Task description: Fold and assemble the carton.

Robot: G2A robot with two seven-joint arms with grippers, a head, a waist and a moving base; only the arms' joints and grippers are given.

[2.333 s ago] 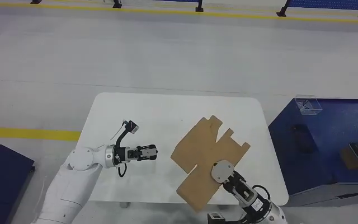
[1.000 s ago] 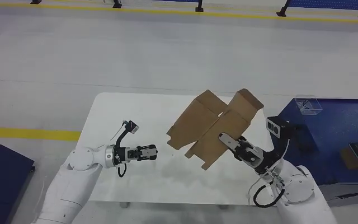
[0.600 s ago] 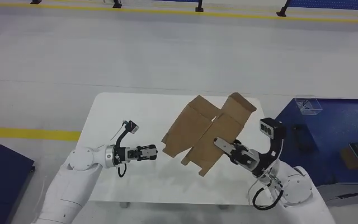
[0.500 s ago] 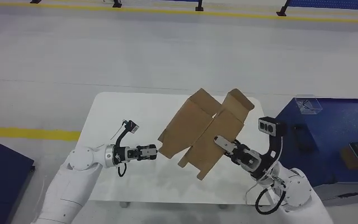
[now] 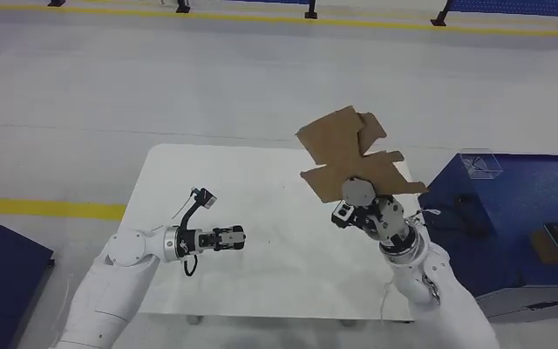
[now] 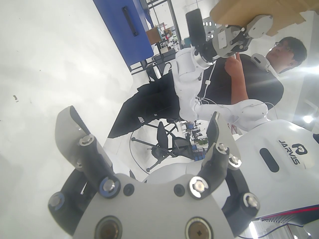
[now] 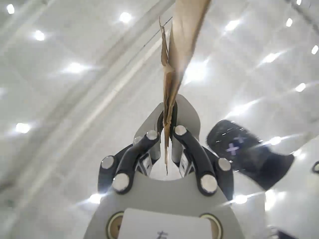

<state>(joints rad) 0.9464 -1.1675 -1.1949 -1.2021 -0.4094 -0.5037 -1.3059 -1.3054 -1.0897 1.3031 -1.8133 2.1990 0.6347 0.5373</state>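
Observation:
The flat brown carton [image 5: 353, 155] is held up in the air above the table's right side, its flaps spread. My right gripper [image 5: 357, 194] is shut on the carton's lower edge; the right wrist view shows the cardboard [image 7: 179, 45] edge-on, pinched between the fingers of that gripper [image 7: 167, 115]. In the left wrist view the carton [image 6: 251, 1] hangs far off with the right gripper [image 6: 245, 34] clamped on it. My left gripper [image 5: 237, 236] hovers well above the white table [image 5: 218, 183] at its left side, open and holding nothing [image 6: 147, 125].
A blue cabinet [image 5: 493, 227] stands just right of the table, with a clear bin [image 5: 479, 164] on top. A yellow floor line [image 5: 61, 208] runs on the left. A person [image 6: 259, 75] sits behind the robot.
The right arm has turned the carton and raised it further, from already well above the table, and moved it toward the table's back edge. The left arm has stayed still.

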